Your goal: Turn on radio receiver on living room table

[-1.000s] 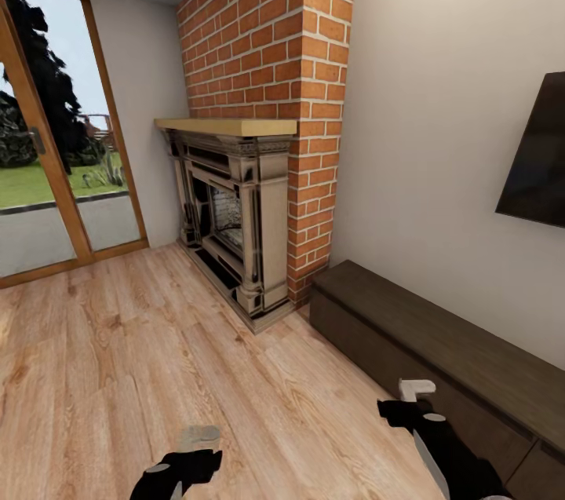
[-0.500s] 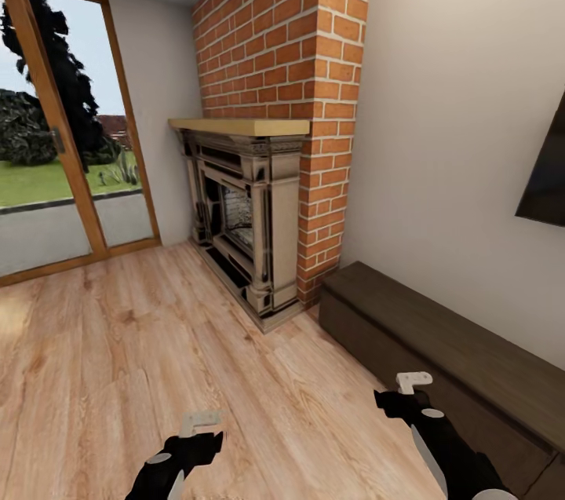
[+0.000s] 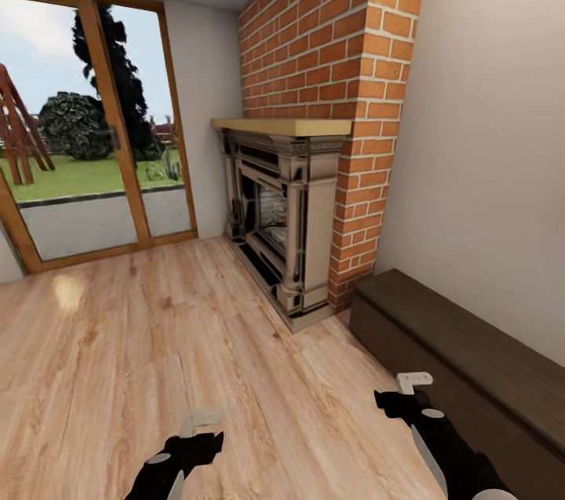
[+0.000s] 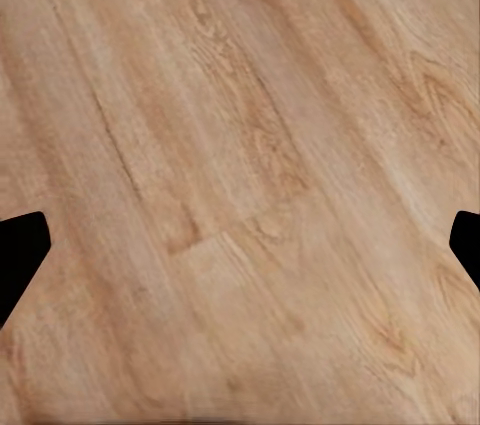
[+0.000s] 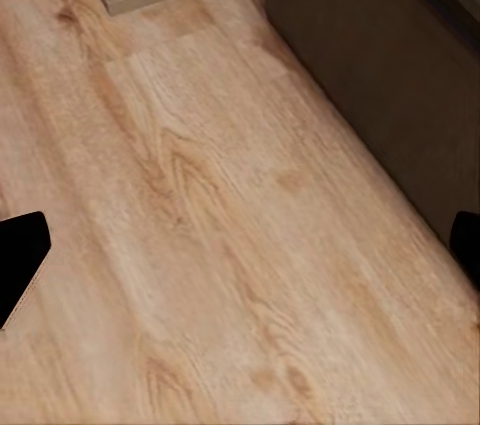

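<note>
The radio receiver and the grey coffee table are out of view. I face a corner of a room with a light wood plank floor (image 3: 118, 343). My left gripper (image 3: 200, 421) hangs low over bare planks, and in the left wrist view its fingers (image 4: 20, 250) sit wide apart with only floor between them, so the left gripper (image 4: 240, 245) is open. My right gripper (image 3: 413, 383) hovers beside a low dark cabinet. In its wrist view the right gripper (image 5: 240, 255) is open as well, holding nothing.
A brick chimney with an ornate fireplace (image 3: 290, 225) stands ahead against the wall. A low dark wooden cabinet (image 3: 455, 351) runs along the right wall, close to my right arm. Glass doors (image 3: 86, 139) to a garden fill the left wall. Open floor lies ahead on the left.
The whole picture has slid to the right, so the camera has turned left. The dark screen on the right wall has left the view, and more of the glass doors shows.
</note>
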You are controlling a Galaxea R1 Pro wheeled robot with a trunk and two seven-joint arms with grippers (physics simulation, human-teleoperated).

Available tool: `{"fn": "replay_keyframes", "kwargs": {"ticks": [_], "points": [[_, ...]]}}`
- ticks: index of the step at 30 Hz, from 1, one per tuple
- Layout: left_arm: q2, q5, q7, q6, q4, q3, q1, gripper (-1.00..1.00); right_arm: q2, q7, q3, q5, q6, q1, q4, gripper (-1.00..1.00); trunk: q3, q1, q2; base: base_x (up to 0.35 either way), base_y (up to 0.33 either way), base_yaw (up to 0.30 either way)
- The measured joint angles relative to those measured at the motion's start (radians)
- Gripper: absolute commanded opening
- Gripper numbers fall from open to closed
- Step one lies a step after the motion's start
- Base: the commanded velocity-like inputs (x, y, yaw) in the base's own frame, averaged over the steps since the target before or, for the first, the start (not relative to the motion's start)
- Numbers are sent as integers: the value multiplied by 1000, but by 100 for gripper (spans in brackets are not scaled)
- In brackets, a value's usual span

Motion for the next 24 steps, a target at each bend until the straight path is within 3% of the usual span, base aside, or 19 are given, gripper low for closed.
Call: {"fn": "replay_keyframes", "kwargs": {"ticks": [6,24], "points": [[-4,-1,0,-2,0,0,0,100,0,0,0,-3,0,0,0,100,0,0,0,0,0,300],[-1,-8,8,-8,5,0,0,100,1,0,0,-3,-1,0,1,100,56,-69,126,0,0,300]]}}
